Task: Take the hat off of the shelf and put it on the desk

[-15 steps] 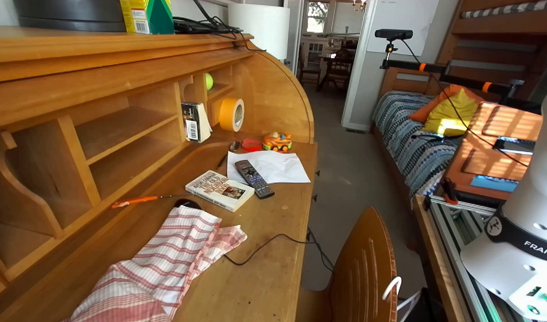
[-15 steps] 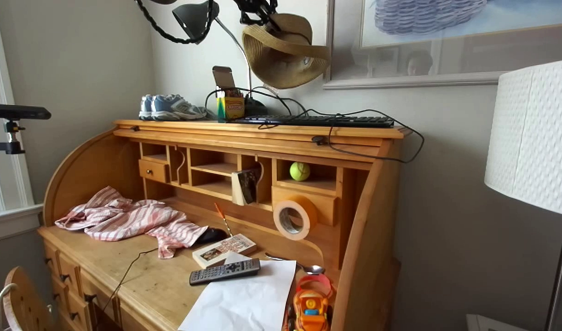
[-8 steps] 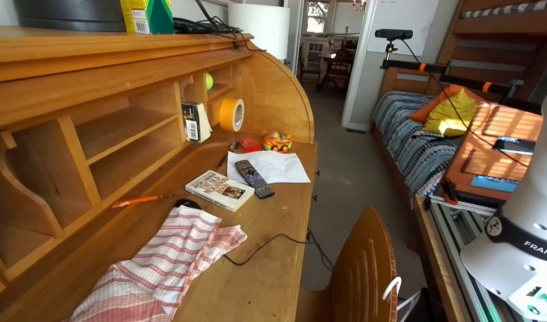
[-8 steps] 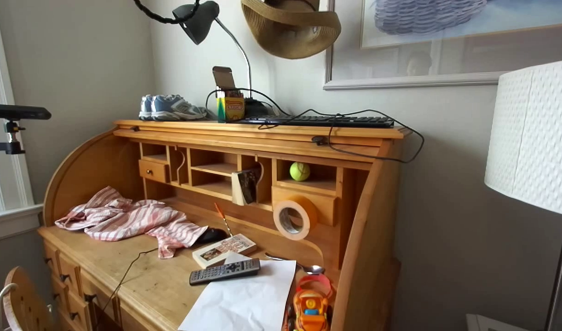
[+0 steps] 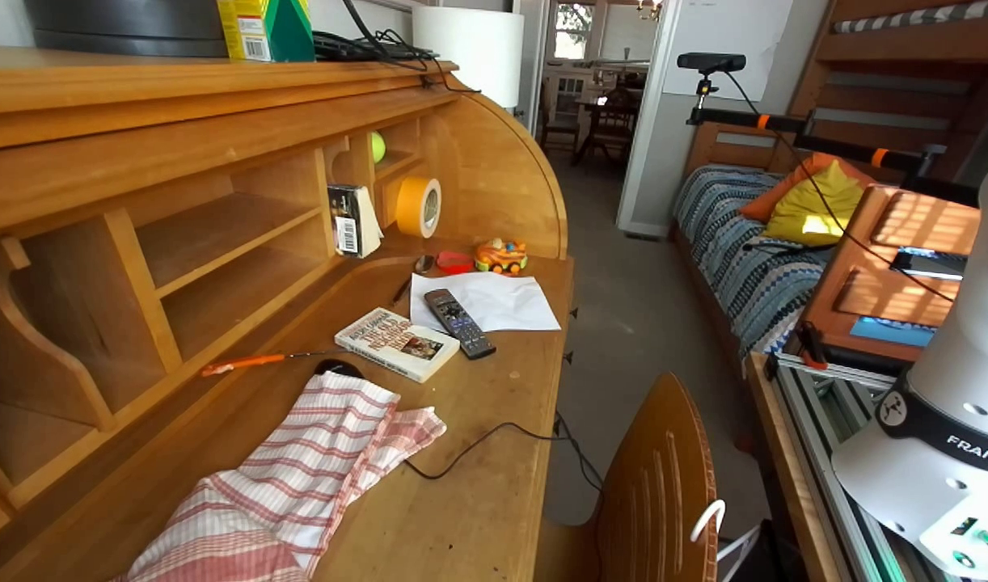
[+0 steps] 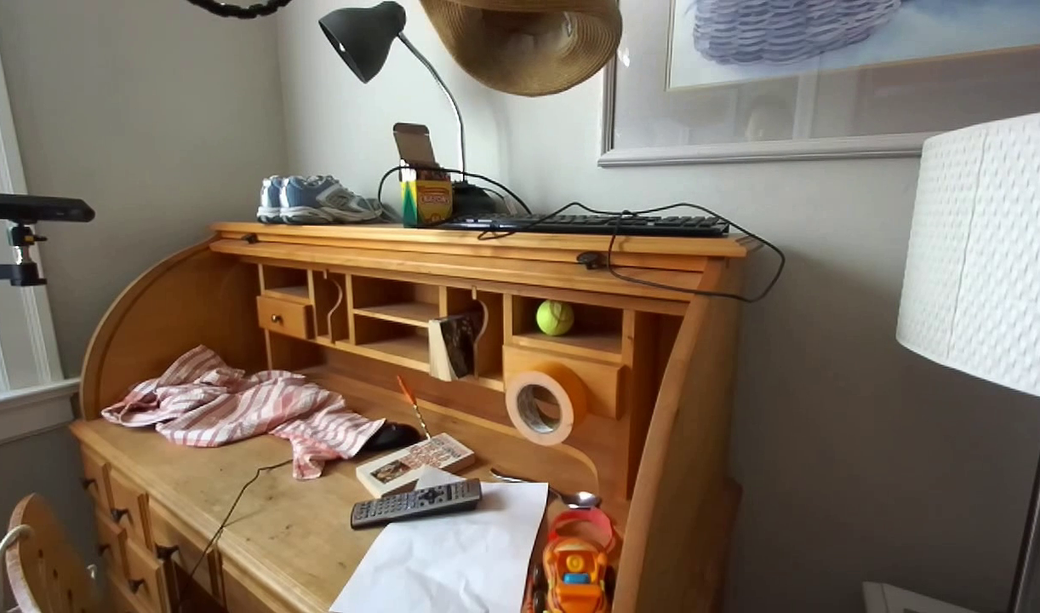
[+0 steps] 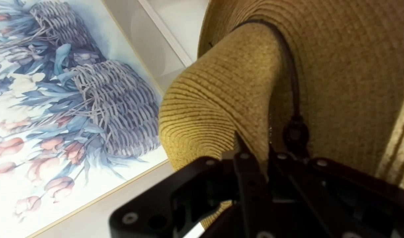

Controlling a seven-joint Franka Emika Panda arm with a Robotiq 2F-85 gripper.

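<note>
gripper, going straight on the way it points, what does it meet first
More of the hat, probably: the gripper is shut on a fold of it. Whatever lies behind the hat is hidden.

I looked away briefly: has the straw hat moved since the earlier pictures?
Yes, upward: in an exterior view, the straw hat hangs higher relative to the picture frame than before.
</note>
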